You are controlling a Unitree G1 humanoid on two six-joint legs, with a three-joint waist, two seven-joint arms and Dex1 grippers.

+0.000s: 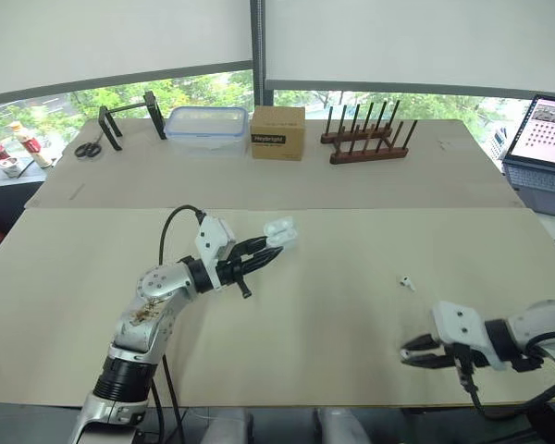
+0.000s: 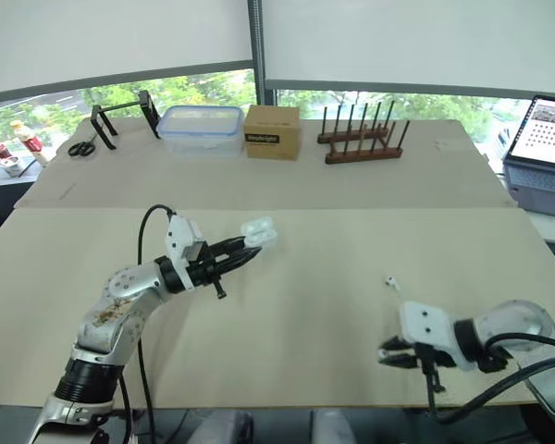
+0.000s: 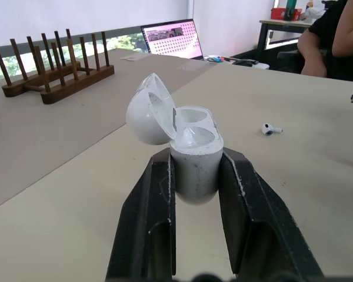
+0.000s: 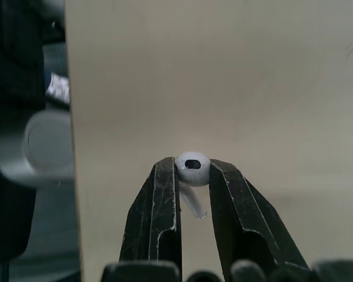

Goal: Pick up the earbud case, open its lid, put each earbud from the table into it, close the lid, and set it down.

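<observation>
My left gripper [image 1: 266, 248] is shut on the white earbud case [image 3: 191, 158], held above the middle of the table with its lid [image 3: 149, 111] flipped open. Both wells of the case look empty. One white earbud [image 1: 406, 283] lies on the table to the right of the case, seen too as the earbud [image 3: 271, 128] in the left wrist view. My right gripper [image 1: 409, 352] is low near the table's front right edge, shut on the other earbud [image 4: 192, 167], its round head pinched between the fingertips and its stem pointing down.
At the back of the table [image 1: 305, 314] stand a clear plastic box [image 1: 206, 125], a cardboard box [image 1: 278, 132], two wooden peg racks [image 1: 365, 134], a black stand [image 1: 129, 116] and scissors [image 1: 88, 148]. A laptop [image 1: 548, 134] sits far right. A person [image 3: 329, 35] sits beyond the table.
</observation>
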